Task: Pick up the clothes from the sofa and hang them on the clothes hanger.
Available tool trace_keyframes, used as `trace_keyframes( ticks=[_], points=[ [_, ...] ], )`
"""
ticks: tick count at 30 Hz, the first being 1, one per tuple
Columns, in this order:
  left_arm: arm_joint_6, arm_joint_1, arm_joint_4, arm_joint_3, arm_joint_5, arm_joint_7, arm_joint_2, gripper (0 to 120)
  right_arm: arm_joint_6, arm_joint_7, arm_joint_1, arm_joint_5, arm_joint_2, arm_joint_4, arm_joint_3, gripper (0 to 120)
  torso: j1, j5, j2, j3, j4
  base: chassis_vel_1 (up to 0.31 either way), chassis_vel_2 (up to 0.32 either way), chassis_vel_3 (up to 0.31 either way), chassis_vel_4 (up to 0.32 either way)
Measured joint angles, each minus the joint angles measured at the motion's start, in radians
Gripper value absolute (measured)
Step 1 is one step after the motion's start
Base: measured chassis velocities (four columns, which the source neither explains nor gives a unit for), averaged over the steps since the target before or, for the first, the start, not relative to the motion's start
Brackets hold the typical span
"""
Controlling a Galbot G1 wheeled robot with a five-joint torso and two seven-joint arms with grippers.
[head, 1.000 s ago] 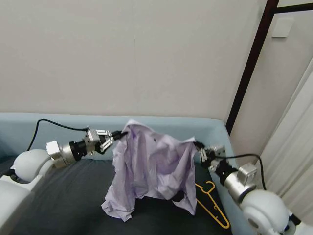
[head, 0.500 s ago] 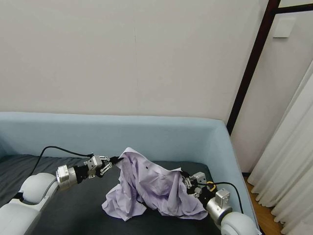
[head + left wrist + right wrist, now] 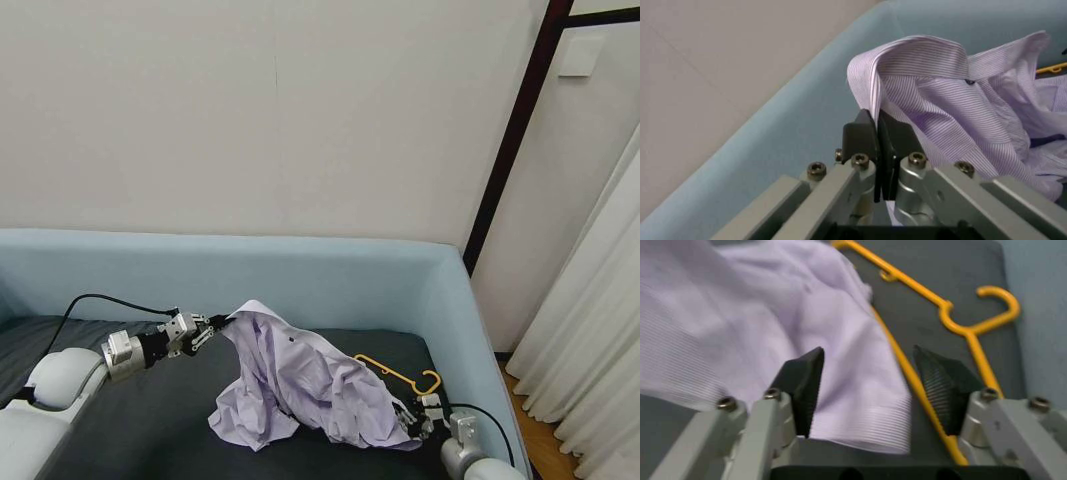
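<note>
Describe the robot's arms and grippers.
The left arm and right arm have rounded white shells and end in silver metal wrists. A thin black cable loops along the left arm. The left gripper and right gripper are grey metal linkages with bolt heads, tipped with black pads. The right gripper's pads look cross-hatched.
</note>
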Motion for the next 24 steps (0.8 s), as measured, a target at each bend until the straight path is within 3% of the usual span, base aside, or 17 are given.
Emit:
trace_keyframes(
  ticks=[5, 6, 10, 24],
  points=[
    [-0.006, -0.003, -0.001, 0.001, -0.013, -0.010, 0.006, 0, 0.052, -0.060, 0.080, -0.112, 0.020, -0.188, 0.006, 78, 0.000, 0.0001, 0.000, 0.000, 0.0002, 0.000, 0.000, 0.000, 0.000],
    [-0.006, -0.003, -0.001, 0.001, -0.013, -0.010, 0.006, 0, 0.052, -0.060, 0.080, -0.112, 0.020, -0.188, 0.006, 78, 0.000, 0.0001, 0.000, 0.000, 0.0002, 0.000, 0.000, 0.000, 0.000],
    [-0.013, -0.007, 0.002, 0.006, -0.018, -0.015, 0.006, 0, 0.094, -0.139, 0.147, -0.110, 0.038, -0.321, 0.011, 97, 0.000, 0.0000, 0.000, 0.000, 0.0002, 0.000, 0.000, 0.000, 0.000],
    [-0.015, -0.012, -0.003, 0.009, -0.025, -0.039, -0.006, 0, 0.155, -0.226, 0.305, -0.048, 0.106, -0.616, 0.032, 98, 0.000, -0.0001, 0.000, 0.000, 0.0006, 0.000, 0.000, 0.000, 0.000]
  ],
)
